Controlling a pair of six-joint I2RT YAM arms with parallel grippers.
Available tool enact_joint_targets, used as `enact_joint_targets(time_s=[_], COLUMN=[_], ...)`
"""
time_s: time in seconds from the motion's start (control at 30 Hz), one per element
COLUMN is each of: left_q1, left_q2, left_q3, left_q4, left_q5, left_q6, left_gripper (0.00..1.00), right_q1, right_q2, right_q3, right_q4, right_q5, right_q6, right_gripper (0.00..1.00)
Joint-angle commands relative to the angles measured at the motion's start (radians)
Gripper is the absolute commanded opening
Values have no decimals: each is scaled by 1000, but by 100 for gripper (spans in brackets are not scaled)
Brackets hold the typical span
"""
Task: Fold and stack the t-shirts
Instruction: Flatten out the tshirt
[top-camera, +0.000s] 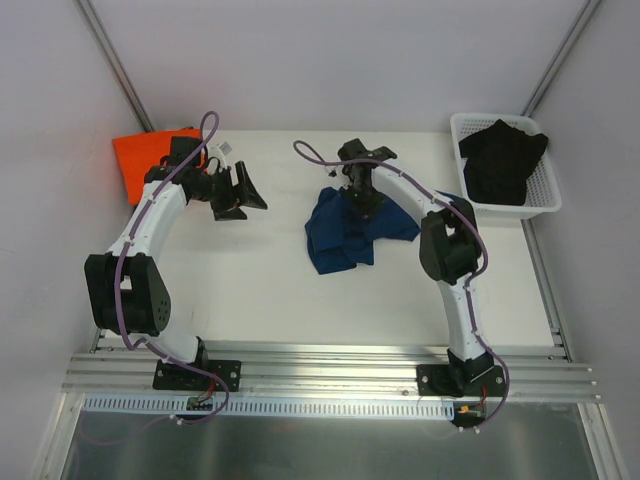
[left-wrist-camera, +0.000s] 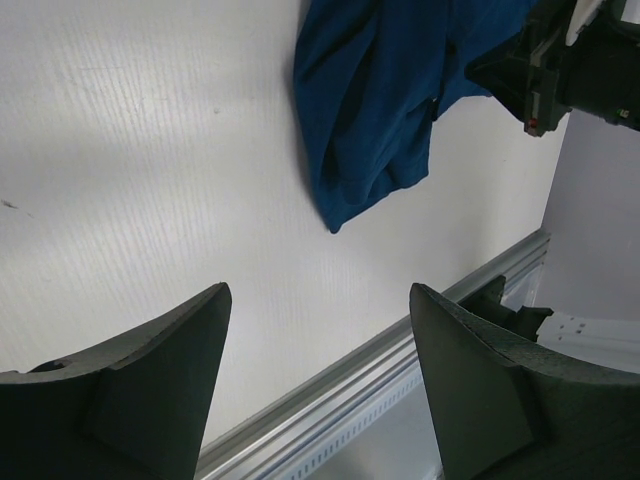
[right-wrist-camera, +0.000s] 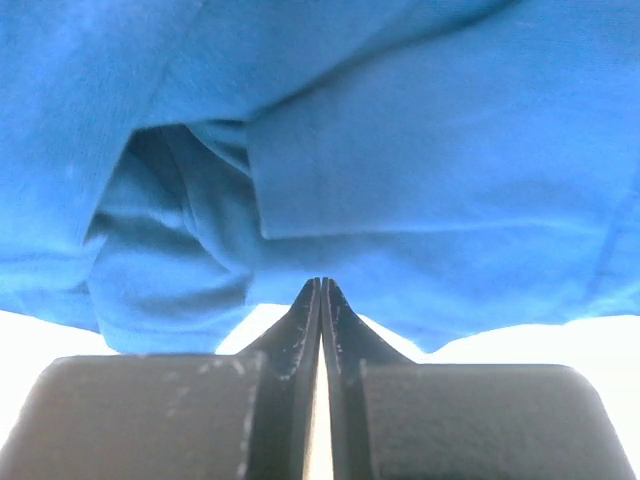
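The right claw (right-wrist-camera: 321, 290) is pressed fully shut. Its tips meet at an edge of the navy blue t-shirt (top-camera: 340, 238), which lies crumpled about mid-counter, a little to the right. Whether any cloth sits between the tips cannot be told; at best it is a thin pinch. The left claw (left-wrist-camera: 315, 300) hangs wide open and empty over bare counter (top-camera: 260, 290), left of the blue shirt and well apart from it. The orange t-shirt (top-camera: 138, 160) lies at the far left corner, close behind the left arm.

If the right claw has only a sliver of cloth, or none, a lift would likely drop the shirt or leave it behind. Raising a bunched shirt by one point would probably pull it into a tighter wad rather than spread it. A pull to the right could sweep cloth toward the basket (top-camera: 510, 208), which holds a dark garment (top-camera: 503, 160).

The broadest bare stretch lies near and left of the blue shirt, bounded by the rail (top-camera: 330, 365) along the near edge. A careless swing of the left arm toward the far corner could scuff the orange shirt.
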Motion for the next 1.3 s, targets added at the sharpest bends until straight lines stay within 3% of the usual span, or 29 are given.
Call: enact_joint_targets(time_s=[0.0, 0.1, 0.2, 0.4, 0.57, 1.27], left_q1=[-2, -17, -19, -17, -17, 10], left_q2=[-43, -45, -48, -65, -86, -77], left_q3=[-16, -42, -25, 7, -16, -10], left_q4=[-4, -4, 1, 4, 4, 4], left_q5=[49, 54, 40, 17, 14, 25], left_q6=[-25, -31, -34, -25, -22, -34], left_gripper=[72, 72, 73, 73, 73, 74], right_q1=[-13, -10, 1, 36, 36, 27], right_q2=[-126, -148, -168, -162, -91, 39], right_q3=[46, -5, -100, -172, -122, -33], right_q4=[-11, -28, -43, -56, -46, -23], right_q5=[23, 18, -34, -75, -51, 18], right_q6=[-10, 13, 13, 32, 17, -7], right_gripper=[1, 34, 43, 36, 31, 33])
